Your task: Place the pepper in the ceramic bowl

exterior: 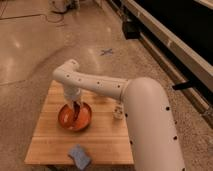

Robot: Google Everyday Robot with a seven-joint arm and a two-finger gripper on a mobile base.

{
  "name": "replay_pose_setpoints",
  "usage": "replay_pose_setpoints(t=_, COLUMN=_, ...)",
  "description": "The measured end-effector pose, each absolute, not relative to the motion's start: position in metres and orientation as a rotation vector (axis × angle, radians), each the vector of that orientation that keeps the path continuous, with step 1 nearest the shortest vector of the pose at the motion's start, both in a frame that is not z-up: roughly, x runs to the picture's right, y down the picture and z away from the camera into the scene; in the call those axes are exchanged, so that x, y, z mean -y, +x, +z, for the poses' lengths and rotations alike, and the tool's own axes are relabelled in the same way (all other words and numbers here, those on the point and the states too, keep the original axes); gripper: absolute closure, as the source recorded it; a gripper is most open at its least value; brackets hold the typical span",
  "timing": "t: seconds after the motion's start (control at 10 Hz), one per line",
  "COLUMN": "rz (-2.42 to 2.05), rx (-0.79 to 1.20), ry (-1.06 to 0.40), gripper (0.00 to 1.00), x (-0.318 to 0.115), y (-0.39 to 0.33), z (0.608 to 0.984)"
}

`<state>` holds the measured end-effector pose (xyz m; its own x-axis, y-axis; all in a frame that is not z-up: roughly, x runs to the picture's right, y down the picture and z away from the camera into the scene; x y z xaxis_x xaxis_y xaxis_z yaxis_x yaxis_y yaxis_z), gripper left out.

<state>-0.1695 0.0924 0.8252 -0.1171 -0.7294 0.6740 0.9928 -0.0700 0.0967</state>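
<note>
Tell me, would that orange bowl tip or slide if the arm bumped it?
The ceramic bowl looks wide and shallow, so it probably would not tip. Its glossy surface suggests it might slide on the wooden table. The gripper hangs over the bowl with the pepper.

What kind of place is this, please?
Probably a lab or industrial test hall: polished speckled concrete floor with a taped blue cross, a small wooden table. The end effector hangs over the round glossy orange ceramic bowl, holding the slender dark red-brown pepper.

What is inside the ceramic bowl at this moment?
The gripper reaches down into the ceramic bowl, with the dark pepper at its tip. The bowl's floor beneath them is covered; the visible rest holds nothing else.
</note>
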Motion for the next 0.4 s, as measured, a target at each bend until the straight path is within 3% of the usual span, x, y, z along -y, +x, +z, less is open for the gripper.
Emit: replay_pose_setpoints(t=0.4, rz=-1.593, rx=0.671, ry=-0.513, gripper=0.20, x=-0.0889, y=-0.1713, z=0.8160)
